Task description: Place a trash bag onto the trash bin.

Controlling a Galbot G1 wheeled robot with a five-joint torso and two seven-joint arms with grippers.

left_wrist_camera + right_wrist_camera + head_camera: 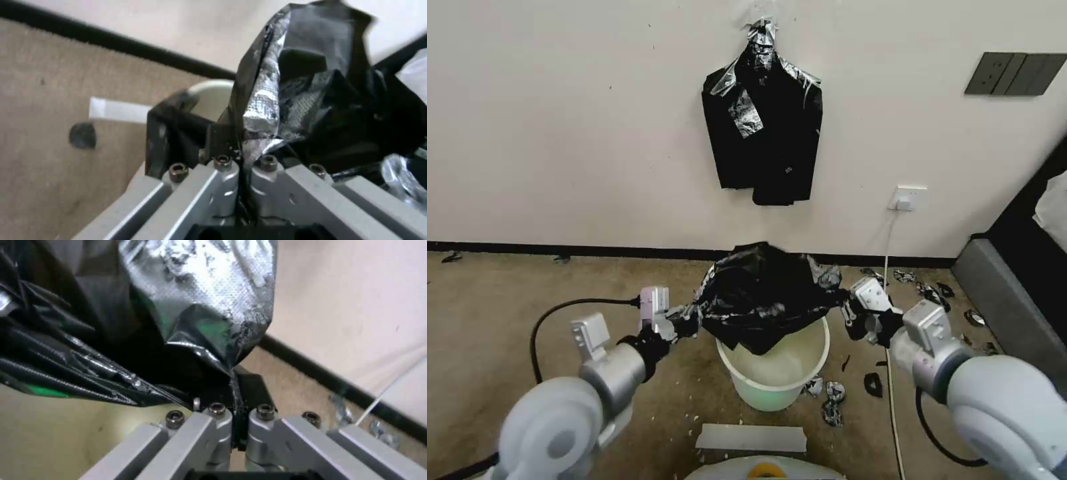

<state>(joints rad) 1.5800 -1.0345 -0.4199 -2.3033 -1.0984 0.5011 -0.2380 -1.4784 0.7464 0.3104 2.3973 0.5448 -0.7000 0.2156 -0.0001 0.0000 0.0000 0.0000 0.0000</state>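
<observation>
A glossy black trash bag [764,300] is stretched between my two grippers over the mouth of the cream-white trash bin [777,380], which stands on the carpet. It billows up in the middle and sags toward the bin's opening. My left gripper [686,323] is shut on the bag's left edge, just left of the bin's rim. At the right of the rim, my right gripper [844,310] is shut on the bag's right edge. The left wrist view shows the trash bag [311,100] pinched in the closed jaws, and the right wrist view shows the trash bag [146,323] pinched likewise.
A thick bundle of black bags [764,127] hangs taped to the wall behind the bin. Torn black scraps [834,393] litter the carpet right of the bin. A white cable [890,373] runs down from a wall socket [907,198]. A grey furniture edge [1007,300] stands at the right.
</observation>
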